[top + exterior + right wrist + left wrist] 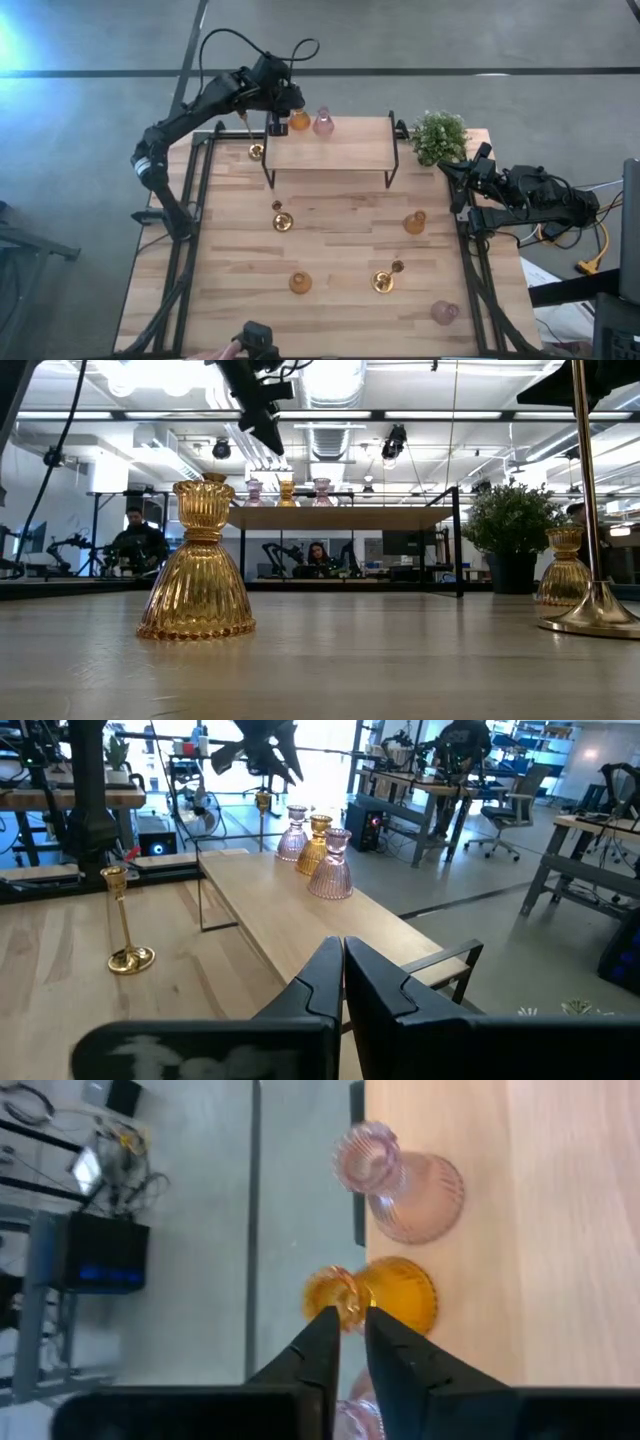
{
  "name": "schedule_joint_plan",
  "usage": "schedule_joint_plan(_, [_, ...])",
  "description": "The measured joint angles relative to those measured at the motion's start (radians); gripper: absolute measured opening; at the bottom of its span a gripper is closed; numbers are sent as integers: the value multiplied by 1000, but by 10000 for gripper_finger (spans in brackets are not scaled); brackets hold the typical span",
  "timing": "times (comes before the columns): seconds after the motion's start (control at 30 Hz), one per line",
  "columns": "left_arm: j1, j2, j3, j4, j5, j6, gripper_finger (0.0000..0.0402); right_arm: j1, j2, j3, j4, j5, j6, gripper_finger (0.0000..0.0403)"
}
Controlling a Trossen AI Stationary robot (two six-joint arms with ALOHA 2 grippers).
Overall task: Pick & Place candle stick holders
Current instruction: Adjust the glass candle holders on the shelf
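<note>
Left wrist view: ribbed amber glass holder [390,1295], bell-shaped.

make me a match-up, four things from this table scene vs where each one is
1. left end effector
2. right end effector
3. green potted plant
4. pink bell-shaped glass holder standing alone

a. front right of the table
b. over the left end of the raised wooden shelf
c. back right corner
d. shut, at the right table edge

Pairs: 1-b, 2-d, 3-c, 4-a
</note>
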Motion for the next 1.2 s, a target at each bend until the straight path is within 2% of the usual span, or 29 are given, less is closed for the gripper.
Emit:
schedule_joint_plan(0.17, [4,1,0,0,70,-77,94,0,0,0,0,0,0,8])
schedule_joint_plan(0.37, [12,11,-19,7,107,-100,105,0,0,0,0,0,0,8])
schedule_joint_plan(1.2, [42,84,-29,60,77,-108,106,0,0,0,0,0,0,8])
